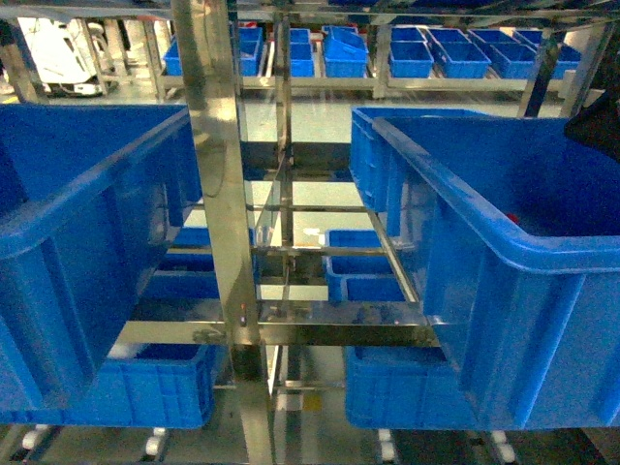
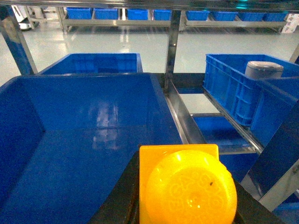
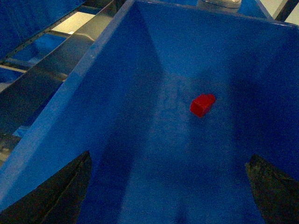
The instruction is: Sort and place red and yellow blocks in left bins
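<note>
A yellow block (image 2: 187,186), round stud facing the camera, sits between the dark fingers of my left gripper (image 2: 187,196), which is shut on it above the near right corner of a large blue left bin (image 2: 93,98). That bin's floor is bare. In the head view this bin (image 1: 87,203) is at the left; only part of my right gripper shows there. A red block (image 3: 202,104) lies on the floor of the right-hand blue bin (image 3: 107,93). My right gripper (image 3: 170,186) hangs open above that floor, short of the red block, nothing between its fingers.
A steel rack upright (image 1: 218,194) and crossbars stand between the two big bins. Smaller blue crates (image 1: 363,266) sit on lower shelves. A grey cylinder (image 2: 264,70) rests in a crate on the right. More blue crates (image 1: 426,53) line shelves at the back.
</note>
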### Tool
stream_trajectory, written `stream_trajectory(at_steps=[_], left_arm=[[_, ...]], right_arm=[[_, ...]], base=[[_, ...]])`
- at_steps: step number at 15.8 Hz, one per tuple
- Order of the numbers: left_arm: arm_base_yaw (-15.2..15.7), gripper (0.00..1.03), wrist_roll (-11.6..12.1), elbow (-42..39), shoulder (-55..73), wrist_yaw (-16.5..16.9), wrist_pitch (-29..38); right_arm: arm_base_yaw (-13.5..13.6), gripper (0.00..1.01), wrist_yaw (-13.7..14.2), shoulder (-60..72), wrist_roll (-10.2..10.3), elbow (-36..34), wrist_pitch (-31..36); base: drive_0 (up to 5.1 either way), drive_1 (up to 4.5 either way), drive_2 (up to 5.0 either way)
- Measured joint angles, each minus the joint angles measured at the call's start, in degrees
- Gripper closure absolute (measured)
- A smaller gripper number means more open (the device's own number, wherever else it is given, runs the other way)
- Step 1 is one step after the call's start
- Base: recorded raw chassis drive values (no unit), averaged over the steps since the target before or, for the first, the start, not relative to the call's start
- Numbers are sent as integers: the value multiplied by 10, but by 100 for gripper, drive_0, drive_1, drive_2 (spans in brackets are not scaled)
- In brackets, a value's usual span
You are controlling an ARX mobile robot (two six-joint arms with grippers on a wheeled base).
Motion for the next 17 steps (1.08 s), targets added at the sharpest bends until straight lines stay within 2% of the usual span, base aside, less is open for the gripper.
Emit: stream_trajectory(at_steps=[3,6,10,13,17], left_arm=[[0,76,0,0,0,0,0],[0,76,0,0,0,0,0],[0,76,0,0,0,0,0],[0,76,0,0,0,0,0],[0,76,0,0,0,0,0]], right_arm=[[7,3,24,-76,11,-54,-2],[15,3,66,-143,24,-86,-6],[1,3,91,-189,47,-108,-53],[-5,3,122,-232,40,-122,-64],[14,3,126,-234,24,-144,-60]], base=[[0,0,0],[0,0,0],[0,0,0],[0,0,0],[0,0,0]])
